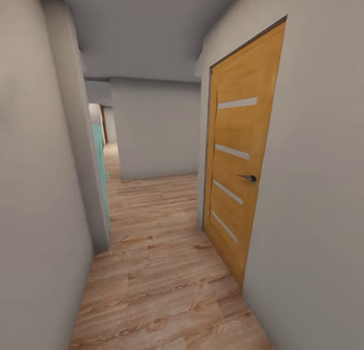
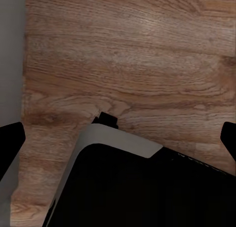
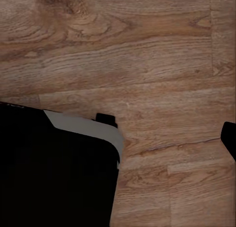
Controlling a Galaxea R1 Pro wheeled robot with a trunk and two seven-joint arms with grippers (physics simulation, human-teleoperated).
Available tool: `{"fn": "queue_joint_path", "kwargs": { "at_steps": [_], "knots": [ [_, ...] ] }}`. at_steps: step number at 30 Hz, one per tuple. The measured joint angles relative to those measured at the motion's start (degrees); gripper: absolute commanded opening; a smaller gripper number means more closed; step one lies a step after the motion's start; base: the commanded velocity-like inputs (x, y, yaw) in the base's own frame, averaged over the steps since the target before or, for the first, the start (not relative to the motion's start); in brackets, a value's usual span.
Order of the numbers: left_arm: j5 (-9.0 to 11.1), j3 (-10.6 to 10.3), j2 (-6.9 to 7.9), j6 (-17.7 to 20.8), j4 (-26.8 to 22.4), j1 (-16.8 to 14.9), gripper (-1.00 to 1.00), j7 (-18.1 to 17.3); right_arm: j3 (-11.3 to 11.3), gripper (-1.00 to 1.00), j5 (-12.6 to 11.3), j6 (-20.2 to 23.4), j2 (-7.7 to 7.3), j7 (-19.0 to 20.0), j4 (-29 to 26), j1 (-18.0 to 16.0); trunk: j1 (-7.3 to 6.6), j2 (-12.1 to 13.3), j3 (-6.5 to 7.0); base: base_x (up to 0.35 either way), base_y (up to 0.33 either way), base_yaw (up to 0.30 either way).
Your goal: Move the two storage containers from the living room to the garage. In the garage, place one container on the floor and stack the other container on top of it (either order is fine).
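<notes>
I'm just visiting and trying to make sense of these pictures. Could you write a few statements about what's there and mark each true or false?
1. The floor is wood plank. True.
2. The door on the right stands wide open. False: it is shut.
3. The door has pale horizontal stripes. True.
4. An orange bin sits in the hallway. False: none is visible here.
5. The left claw grips something. False: its fingers are apart over bare floor.

A light wood-plank floor (image 1: 162, 269) is showing brown grain streaks — running under both wrist cameras. Pale grey walls (image 1: 35, 188) are flanking it. An orange-wood door (image 1: 242, 158) is carrying four pale slanted stripes; a teal panel (image 1: 99, 163) is edging the corridor.
</notes>
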Motion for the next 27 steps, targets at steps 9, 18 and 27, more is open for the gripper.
{"fn": "queue_joint_path", "kwargs": {
  "at_steps": [9, 18, 27],
  "knots": [
    [-0.03, -0.08, -0.05, -0.42, 0.0, 0.0, 1.0, 0.0, -3.6, 1.0, -0.2, 0.0, -0.14, 0.34, -0.02, 0.0, 0.0, 0.0, 0.0, 0.322, 0.0, 0.273],
    [-0.18, -0.16, -0.13, -0.43, 0.0, 0.0, 1.0, 0.0, -6.82, 1.0, -0.12, 0.12, -0.3, 0.34, -0.03, 0.0, 0.0, 0.0, 0.0, 0.322, 0.0, 0.037],
    [-0.19, -0.17, -0.14, -0.55, 0.0, 0.0, 1.0, 0.0, -6.36, 1.0, 0.83, 0.14, -0.32, 0.23, -0.03, 0.0, 0.0, 0.0, 0.0, 0.322, 0.0, 0.001]
  ]
}}
